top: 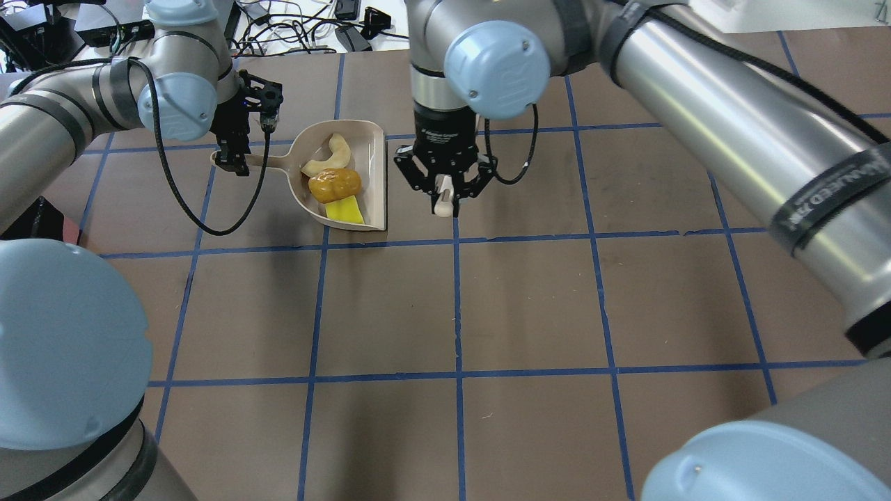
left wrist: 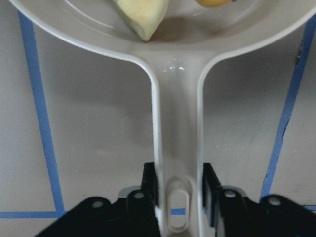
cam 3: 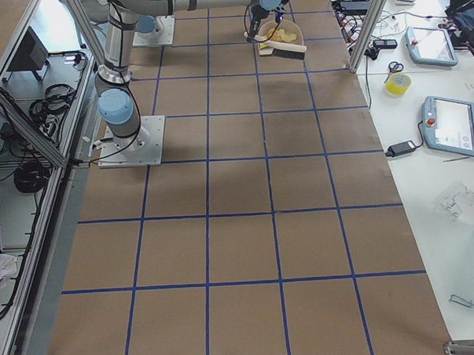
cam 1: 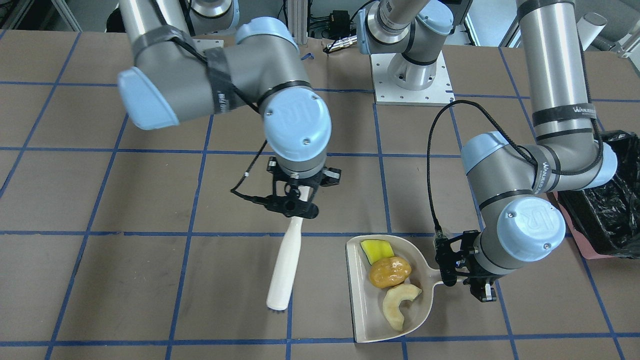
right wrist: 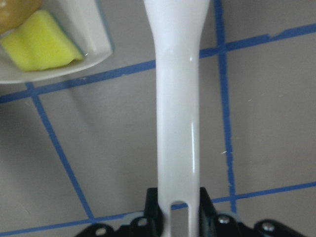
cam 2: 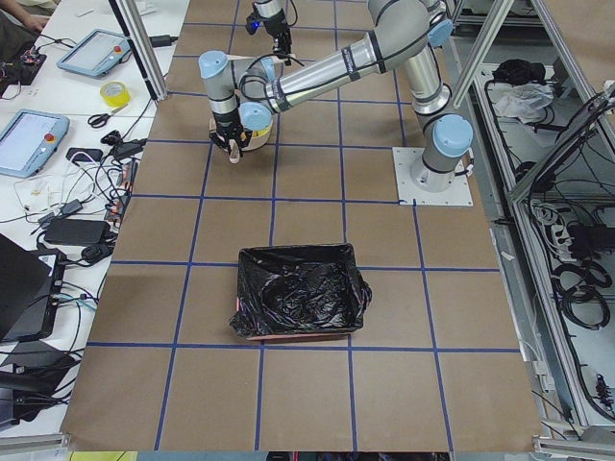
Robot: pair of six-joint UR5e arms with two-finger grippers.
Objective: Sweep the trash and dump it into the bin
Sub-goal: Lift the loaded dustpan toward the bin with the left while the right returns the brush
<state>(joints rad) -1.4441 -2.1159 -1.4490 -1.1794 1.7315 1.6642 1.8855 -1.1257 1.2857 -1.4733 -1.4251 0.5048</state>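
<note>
The trash lies in a beige dustpan (cam 1: pixel 361 305): a yellow wedge (cam 1: pixel 377 248), a golden-brown lump (cam 1: pixel 390 271) and a pale crescent (cam 1: pixel 398 304). My left gripper (cam 1: pixel 466 281) is shut on the dustpan's handle (left wrist: pixel 177 123), and the pan rests flat on the table. Beside the pan's open edge, my right gripper (cam 1: pixel 296 202) is shut on the handle of a white brush (cam 1: pixel 287 260), whose bristles point down well above the table. The bin (cam 2: pixel 300 291), pink with a black bag (cam 1: pixel 607 210), stands further toward the left arm's end of the table, its edge showing behind the left arm.
Blue tape lines grid the brown table. The right arm's base plate (cam 1: pixel 412 82) is bolted at the robot's side. Tablets, a tape roll (cam 2: pixel 114 93) and cables lie on a white bench beyond the table's far edge.
</note>
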